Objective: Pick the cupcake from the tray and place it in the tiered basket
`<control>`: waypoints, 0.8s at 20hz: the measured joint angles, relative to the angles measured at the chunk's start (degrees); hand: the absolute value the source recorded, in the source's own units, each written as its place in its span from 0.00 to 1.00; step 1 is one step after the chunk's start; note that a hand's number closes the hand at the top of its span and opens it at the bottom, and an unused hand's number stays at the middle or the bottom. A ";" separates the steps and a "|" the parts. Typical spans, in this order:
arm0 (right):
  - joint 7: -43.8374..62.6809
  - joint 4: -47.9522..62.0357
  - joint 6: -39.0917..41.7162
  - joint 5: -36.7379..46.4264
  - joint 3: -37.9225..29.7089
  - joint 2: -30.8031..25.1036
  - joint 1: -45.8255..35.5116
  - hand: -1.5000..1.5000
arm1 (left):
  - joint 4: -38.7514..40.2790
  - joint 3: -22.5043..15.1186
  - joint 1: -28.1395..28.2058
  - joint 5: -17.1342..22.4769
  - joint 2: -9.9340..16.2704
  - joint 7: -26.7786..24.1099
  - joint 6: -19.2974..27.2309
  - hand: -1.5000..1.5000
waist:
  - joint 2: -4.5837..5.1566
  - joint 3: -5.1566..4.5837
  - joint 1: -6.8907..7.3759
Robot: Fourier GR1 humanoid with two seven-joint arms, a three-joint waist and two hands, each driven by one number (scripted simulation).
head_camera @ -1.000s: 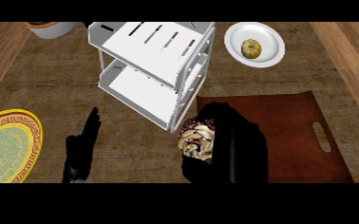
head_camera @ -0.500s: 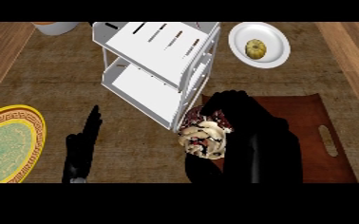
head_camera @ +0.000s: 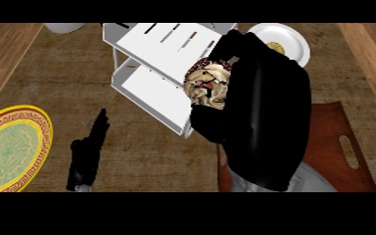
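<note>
The counter point(head_camera: 147, 149) is a mottled brown surface with paler wood strips at both side edges. On it stand a white tiered basket point(head_camera: 158, 59), a reddish-brown tray point(head_camera: 341, 144) with a handle slot, a yellow-rimmed green plate point(head_camera: 18, 152) — cut by the left edge — and a white plate point(head_camera: 290, 42).

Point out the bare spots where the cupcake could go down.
The white tiered basket's top and lower shelves look bare left of the right hand holding the frosted cupcake. Brown counter lies free between the left hand and brown tray. The basket's right edge is crowded.
</note>
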 measured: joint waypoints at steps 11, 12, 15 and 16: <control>-4.67 22.85 -3.17 -8.42 -7.75 0.26 -11.74 1.00 | -0.94 -0.46 -0.28 -0.98 -1.20 0.82 0.66 0.50 | 0.36 0.12 0.27; -4.79 25.28 -3.84 -9.08 -7.91 0.27 -13.03 1.00 | -0.45 -0.15 -0.99 -0.90 -1.15 1.05 0.49 0.50 | 0.42 0.13 0.33; -5.14 31.90 -5.94 -10.41 -8.14 0.29 -15.54 1.00 | -0.50 0.01 -1.37 -1.09 -0.92 1.40 0.22 0.50 | 0.49 0.12 0.55; -5.31 33.93 -6.54 -10.75 -8.29 0.30 -16.26 1.00 | 0.00 0.42 -1.25 -0.72 -0.69 0.87 -0.35 0.50 | 0.51 0.12 0.55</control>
